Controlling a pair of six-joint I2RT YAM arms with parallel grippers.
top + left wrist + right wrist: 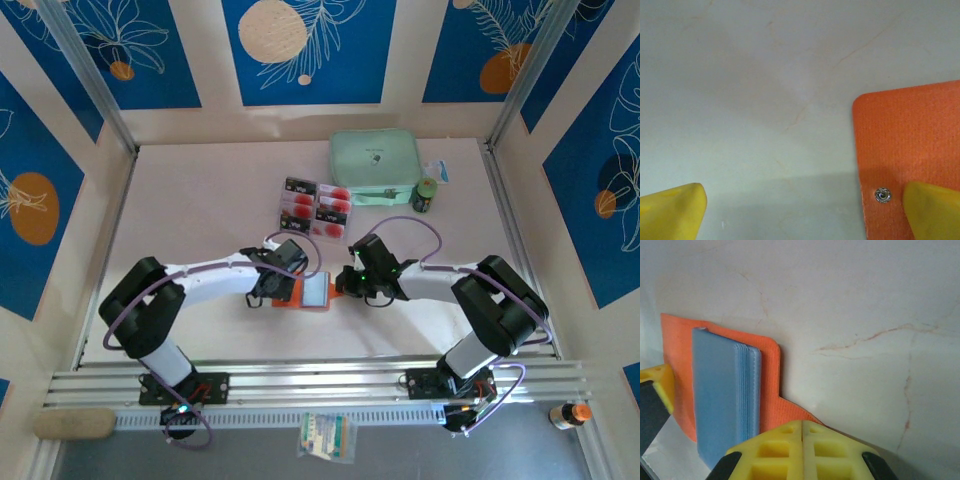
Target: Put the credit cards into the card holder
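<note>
The orange card holder [303, 293] lies open on the table between the arms, its pale sleeves [722, 400] facing up. My left gripper [802, 212] is open over its left edge. One yellow fingertip [935, 210] sits on the orange flap [910, 145] beside a metal snap; the other is over bare table. My right gripper [802, 440] is shut, its tips against the holder's orange tab [790, 407]. I cannot tell if the tab is pinched. The credit cards [316, 205], pale with red dots and black bands, lie in a cluster farther back.
A mint-green case [375, 165] sits at the back right of the table, with a small green bottle [426, 195] beside it. A metal rail [320, 385] runs along the near edge. Walls enclose the left, right and back sides.
</note>
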